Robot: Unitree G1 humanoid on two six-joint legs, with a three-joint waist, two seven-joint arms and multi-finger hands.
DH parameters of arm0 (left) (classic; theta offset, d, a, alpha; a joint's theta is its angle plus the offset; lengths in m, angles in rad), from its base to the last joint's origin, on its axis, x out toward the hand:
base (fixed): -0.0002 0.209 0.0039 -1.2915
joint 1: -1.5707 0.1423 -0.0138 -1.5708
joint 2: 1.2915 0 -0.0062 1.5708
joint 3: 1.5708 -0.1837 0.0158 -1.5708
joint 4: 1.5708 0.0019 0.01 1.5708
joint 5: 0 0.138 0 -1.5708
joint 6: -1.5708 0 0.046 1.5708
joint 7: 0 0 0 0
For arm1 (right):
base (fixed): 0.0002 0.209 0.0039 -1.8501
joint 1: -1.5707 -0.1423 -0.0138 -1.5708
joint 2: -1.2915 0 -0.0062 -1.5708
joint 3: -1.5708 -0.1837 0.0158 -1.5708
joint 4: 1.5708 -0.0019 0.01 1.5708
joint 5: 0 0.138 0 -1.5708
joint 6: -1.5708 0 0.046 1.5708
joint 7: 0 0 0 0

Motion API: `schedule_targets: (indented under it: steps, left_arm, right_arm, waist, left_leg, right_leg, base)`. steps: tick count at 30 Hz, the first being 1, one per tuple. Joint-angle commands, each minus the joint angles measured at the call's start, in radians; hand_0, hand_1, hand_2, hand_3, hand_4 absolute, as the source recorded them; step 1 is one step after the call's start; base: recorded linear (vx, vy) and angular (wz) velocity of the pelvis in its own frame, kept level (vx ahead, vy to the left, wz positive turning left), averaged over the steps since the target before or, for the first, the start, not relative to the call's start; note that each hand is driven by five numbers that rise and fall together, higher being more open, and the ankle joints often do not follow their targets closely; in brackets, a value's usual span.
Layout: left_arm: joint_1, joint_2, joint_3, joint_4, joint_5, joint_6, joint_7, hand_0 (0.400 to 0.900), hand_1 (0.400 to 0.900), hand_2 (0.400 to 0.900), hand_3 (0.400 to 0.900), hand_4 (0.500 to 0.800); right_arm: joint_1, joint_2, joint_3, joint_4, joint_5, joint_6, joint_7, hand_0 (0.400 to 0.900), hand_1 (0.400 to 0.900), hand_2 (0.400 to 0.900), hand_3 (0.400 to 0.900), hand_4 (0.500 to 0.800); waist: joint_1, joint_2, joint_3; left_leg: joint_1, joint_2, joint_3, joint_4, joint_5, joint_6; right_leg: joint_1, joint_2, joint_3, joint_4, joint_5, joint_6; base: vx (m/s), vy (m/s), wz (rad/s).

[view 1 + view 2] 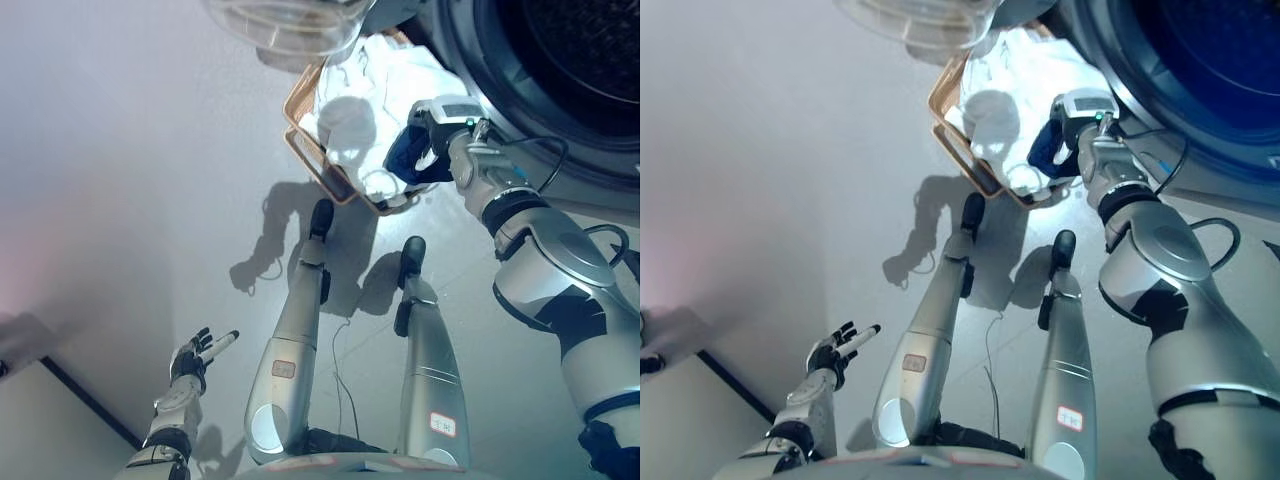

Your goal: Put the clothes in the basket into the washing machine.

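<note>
A brown wicker basket (303,150) stands on the floor at the top centre, heaped with white clothes (375,85). Right behind it at the top right is the washing machine (560,60), whose drum opening is dark, and its clear round door (285,22) is swung out above the basket. My right hand (422,152) is at the basket's near right corner, open against a dark blue cloth (403,155) that bulges over the rim. My left hand (198,355) hangs low at the lower left, fingers spread, holding nothing.
Pale grey floor (130,150) surrounds the basket on the left and front. A dark strip (90,405) crosses the floor at the lower left corner.
</note>
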Motion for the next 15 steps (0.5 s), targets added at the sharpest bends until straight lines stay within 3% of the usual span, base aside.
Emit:
schedule_targets:
  steps: [1, 11, 15]
  left_arm:
    - [0.076, 0.021, 0.030, 0.021, -0.042, -0.009, 0.058, 0.900, 0.900, 0.900, 0.900, 0.800]
    - [0.097, -0.009, 0.033, 0.013, -0.040, -0.026, 0.075, 0.900, 0.900, 0.900, 0.900, 0.800]
    - [0.109, 0.001, 0.030, 0.013, -0.031, -0.029, 0.073, 0.900, 0.900, 0.900, 0.900, 0.800]
  right_arm:
    - [-0.151, -0.064, 0.071, 0.035, 0.036, -0.015, -0.063, 0.900, 0.900, 0.900, 0.900, 0.800]
    - [-0.305, -0.155, 0.282, 0.158, 0.021, 0.005, -0.070, 0.900, 0.900, 0.900, 0.900, 0.800]
    - [-0.304, -0.179, 0.284, 0.152, 0.009, 0.010, -0.064, 0.900, 0.900, 0.900, 0.900, 0.800]
  waist:
    - [0.000, 0.128, -0.015]
    - [0.003, 0.206, -0.015]
    - [0.010, 0.202, -0.015]
  left_leg:
    - [-0.077, -0.023, 0.046, 0.052, 0.054, 0.004]
    - [-0.183, -0.036, 0.055, 0.098, 0.061, 0.009]
    - [-0.152, -0.030, 0.055, 0.069, 0.062, 0.006]
  right_leg:
    - [0.016, 0.046, 0.056, 0.127, 0.163, 0.016]
    - [-0.119, 0.057, 0.112, 0.200, 0.176, 0.017]
    - [-0.108, 0.054, 0.134, 0.193, 0.182, 0.025]
  base:
    - [-0.02, 0.079, 0.00]
    - [-0.01, 0.081, -0.07]
    - [0.01, 0.043, -0.12]
